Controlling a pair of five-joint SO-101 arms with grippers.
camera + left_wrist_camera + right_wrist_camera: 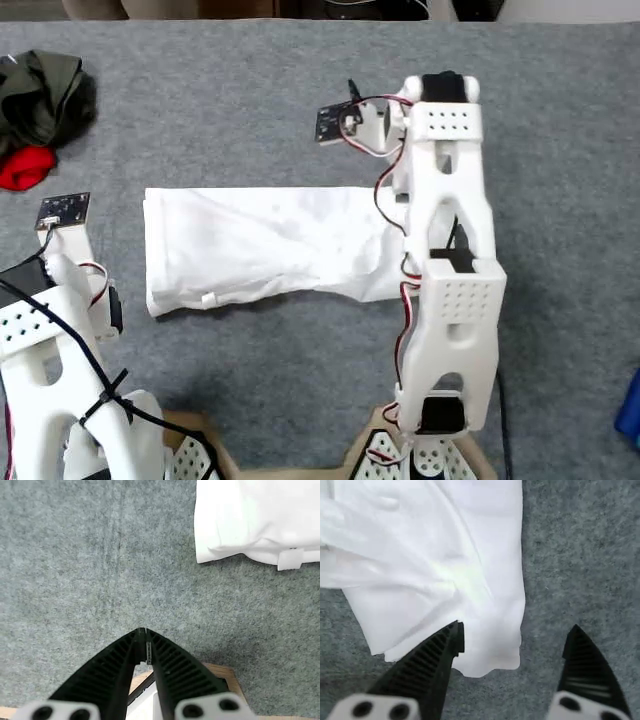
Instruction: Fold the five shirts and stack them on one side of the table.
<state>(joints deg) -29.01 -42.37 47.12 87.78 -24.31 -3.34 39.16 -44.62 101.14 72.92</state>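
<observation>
The right gripper (pixel 516 627) is spread wide and holds nothing. One finger is poised over the end of the white shirt (pixel 420 555), close to its rounded edge, and the other over the bare grey surface (pixel 580 540) just beside the cloth. The left gripper (pixel 144 632) is pressed together, empty, and kept low over the surface near the shirt's other end. A folded corner and a small tag (pixel 290 559) can be seen there.

In the high view the shirt is laid across the middle of the surface as a long band, already doubled over lengthwise, with the right arm stretched over one end of it. A dark green garment (pixel 45 85) and a red garment (pixel 25 165) are bunched together at a far corner, well apart from the white one. They are presumably more of the shirts, though that cannot be confirmed from a crumpled heap.

The cloth is judged to be light, limp and thin, so it can be expected to sag and drag, not to lift flat. Its stacked layers are likely to slide apart if only the top one is caught. Hold would best be taken at the very end edge, with all layers pinched together at a corner. The opposite end should be steadied so that the fold lands square.
</observation>
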